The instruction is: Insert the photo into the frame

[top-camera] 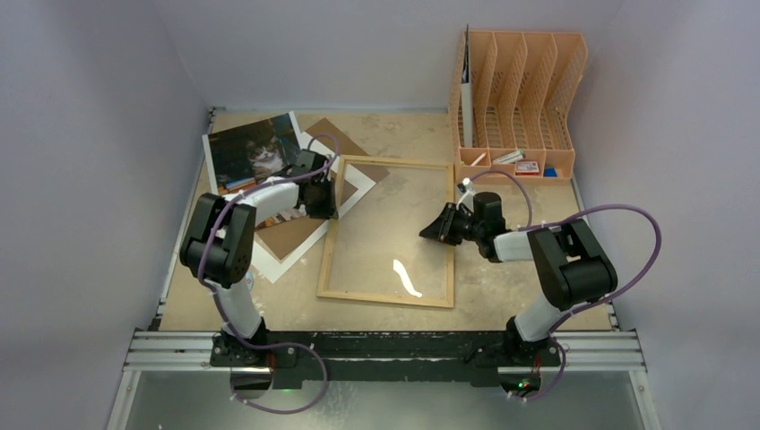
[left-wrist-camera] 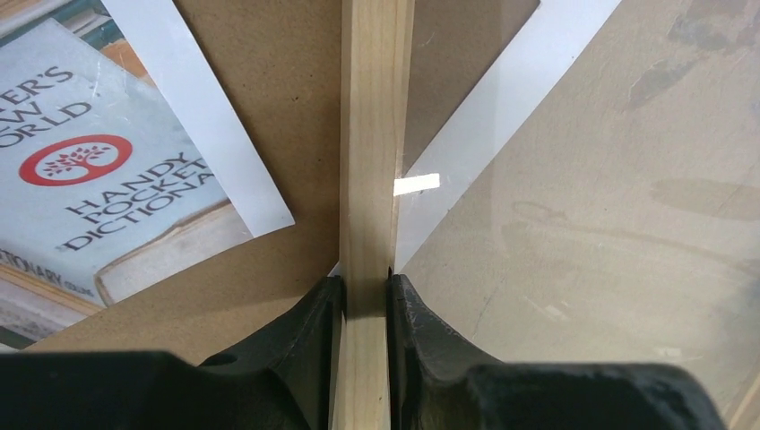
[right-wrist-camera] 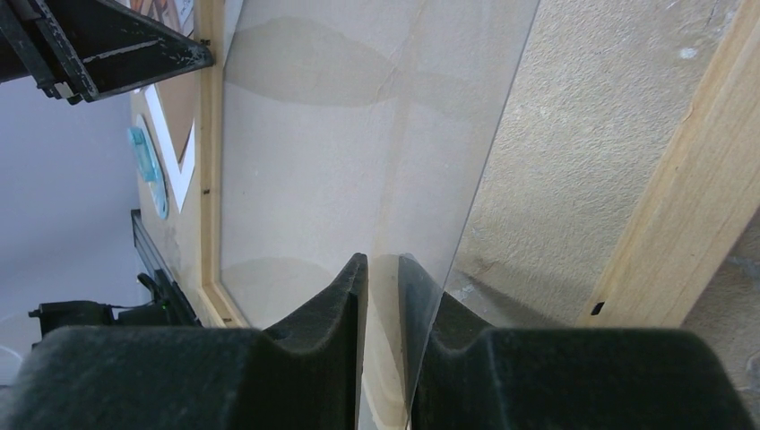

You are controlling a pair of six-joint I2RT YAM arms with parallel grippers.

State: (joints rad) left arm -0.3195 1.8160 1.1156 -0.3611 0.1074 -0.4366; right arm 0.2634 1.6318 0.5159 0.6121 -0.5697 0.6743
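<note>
The frame (top-camera: pixel 387 297), a thin light-wood border, lies flat mid-table. My left gripper (top-camera: pixel 328 193) is shut on its left rail (left-wrist-camera: pixel 372 134), one finger on each side of the wood. The photo (top-camera: pixel 254 150), a cat among books, lies at the far left, partly under the left arm; its book print (left-wrist-camera: pixel 90 179) shows in the left wrist view. A white mat (top-camera: pixel 360 185) and a brown backing board (top-camera: pixel 289 238) lie under the frame's left side. My right gripper (top-camera: pixel 436 231) straddles the right edge of a clear pane (right-wrist-camera: pixel 341 134), which is tilted up off the table, fingers not yet closed on it.
An orange file organiser (top-camera: pixel 520 85) stands at the back right, with small items in its front tray. Grey walls close in on the left, back and right. A metal rail (top-camera: pixel 385 351) runs along the near edge by the arm bases.
</note>
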